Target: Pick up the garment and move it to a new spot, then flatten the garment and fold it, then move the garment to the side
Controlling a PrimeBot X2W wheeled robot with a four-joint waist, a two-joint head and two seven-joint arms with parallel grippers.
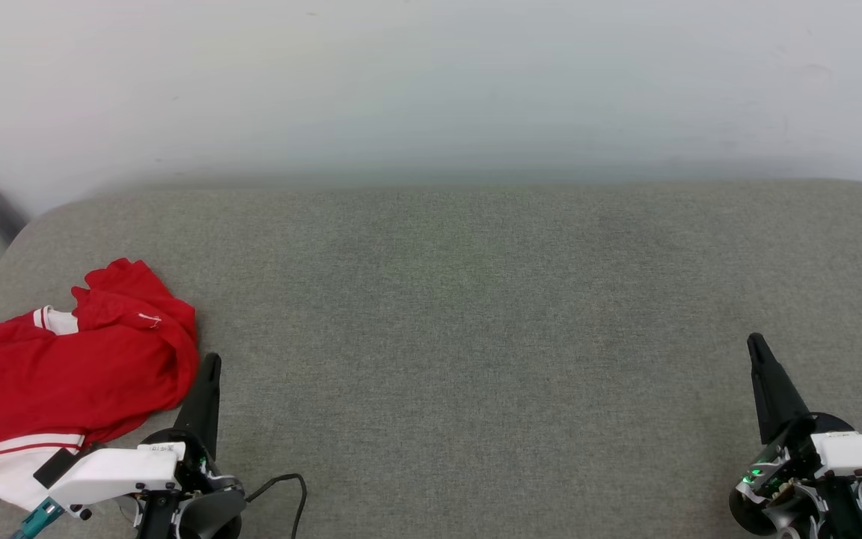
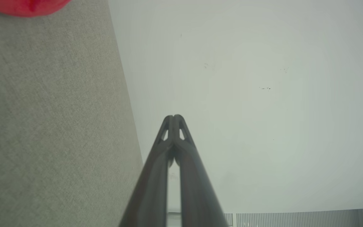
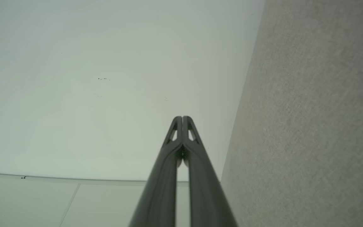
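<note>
The garment [image 1: 79, 374] lies crumpled at the left edge of the grey fabric-covered worktop [image 1: 476, 299], toward its near left corner. It is mostly red, with a white part crossed by a red stripe at its near side and a small piece of red-and-white striped trim showing at the top of the heap. A small white print can be seen on it.

The left hand [image 1: 210, 367] is closed and empty, its two dark fingers pressed together and pointing toward the far edge. It sits just beside the garment's right side, and I cannot tell whether it touches the cloth. In the left wrist view the closed left hand [image 2: 174, 117] points at the pale wall, with a sliver of the garment [image 2: 24, 6] at the top left corner.

The right hand [image 1: 756, 348] is near the right edge of the worktop, well apart from the garment. It is also closed on nothing, fingertips [image 3: 177, 121] meeting.
</note>
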